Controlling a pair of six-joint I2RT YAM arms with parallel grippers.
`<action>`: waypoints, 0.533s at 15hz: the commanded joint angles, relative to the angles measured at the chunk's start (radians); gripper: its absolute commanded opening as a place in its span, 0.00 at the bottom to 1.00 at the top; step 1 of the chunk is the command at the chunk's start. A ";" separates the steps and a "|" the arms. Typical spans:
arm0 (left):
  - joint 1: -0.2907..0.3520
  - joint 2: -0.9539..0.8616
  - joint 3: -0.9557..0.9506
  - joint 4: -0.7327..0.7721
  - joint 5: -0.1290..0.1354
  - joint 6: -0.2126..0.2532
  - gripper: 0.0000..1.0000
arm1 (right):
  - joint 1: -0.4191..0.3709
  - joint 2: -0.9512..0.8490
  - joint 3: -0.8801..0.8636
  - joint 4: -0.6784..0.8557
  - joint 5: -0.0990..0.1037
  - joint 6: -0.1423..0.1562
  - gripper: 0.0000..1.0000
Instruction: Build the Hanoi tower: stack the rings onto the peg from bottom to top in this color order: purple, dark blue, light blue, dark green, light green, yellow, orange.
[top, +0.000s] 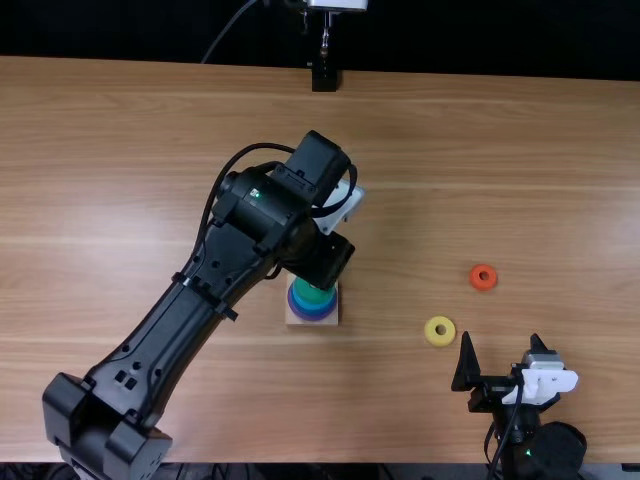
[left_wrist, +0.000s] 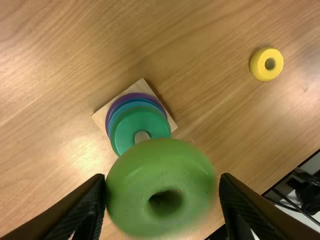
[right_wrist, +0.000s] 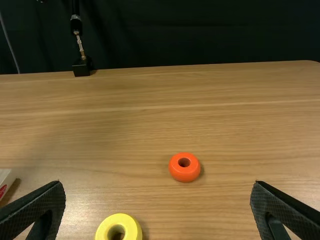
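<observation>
The light green ring (left_wrist: 160, 165) is just being let go between the two opening fingers of the left claw (top: 328, 262), with its hole left in sight in the left wrist view. It is over the wooden base (left_wrist: 101, 114), and part of the dark green ring (left_wrist: 130, 122) is covered by it in that view; whether the two are touching cannot be told. On the base, the purple ring (left_wrist: 131, 96) is seated lowest and the dark green ring is set on top, with blue seen between them; how many blue rings are stacked there cannot be made out. The tip of the peg (left_wrist: 142, 135) is framed by the dark green ring's hole. The yellow ring (top: 429, 331) is laid flat on the table (top: 150, 130), to the right of the base and well apart from it. The orange ring (top: 475, 277) is placed farther right and farther from the near edge. The right claw (top: 500, 335) is held near the table's near edge, near the yellow ring, with its fingers spread wide
</observation>
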 joint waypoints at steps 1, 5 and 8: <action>-0.012 0.015 0.008 -0.012 -0.003 -0.004 0.99 | -0.011 -0.013 -0.064 -0.073 -0.009 0.003 1.00; -0.009 0.013 0.008 -0.037 -0.007 -0.004 1.00 | -0.011 -0.013 -0.064 -0.073 -0.009 0.003 1.00; -0.005 0.008 0.010 -0.036 -0.007 -0.004 1.00 | -0.011 -0.013 -0.064 -0.073 -0.009 0.003 1.00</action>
